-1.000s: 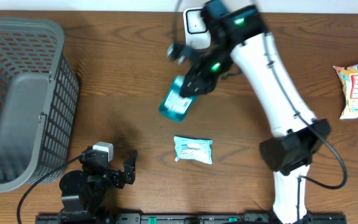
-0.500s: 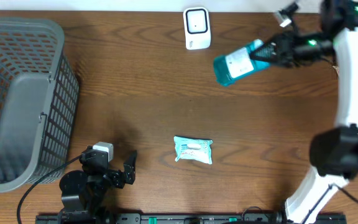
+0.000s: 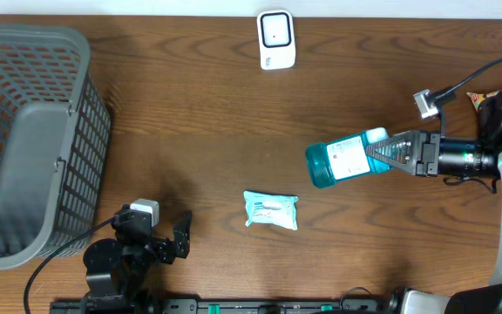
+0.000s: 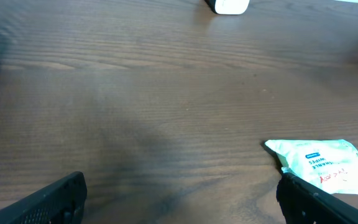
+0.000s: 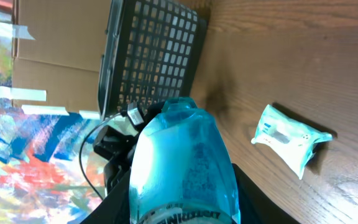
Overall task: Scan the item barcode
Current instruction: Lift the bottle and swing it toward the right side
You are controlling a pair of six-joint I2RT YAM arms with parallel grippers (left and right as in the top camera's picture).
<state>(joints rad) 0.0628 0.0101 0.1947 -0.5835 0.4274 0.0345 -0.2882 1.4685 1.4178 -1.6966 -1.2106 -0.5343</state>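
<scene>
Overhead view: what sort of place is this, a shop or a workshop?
Probably a mock shop checkout on a wooden table: a white scanner at the far edge, a grey basket, and goods like a blue bottle and wipes pack.

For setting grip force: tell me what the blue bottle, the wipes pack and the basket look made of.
The blue bottle: see-through teal plastic, glossy; the right wrist view shows light passing through it. The wipes pack: soft plastic film, slight sheen, crinkled with sealed ends. The basket: probably rigid grey plastic, matte, moulded open grid.
</scene>
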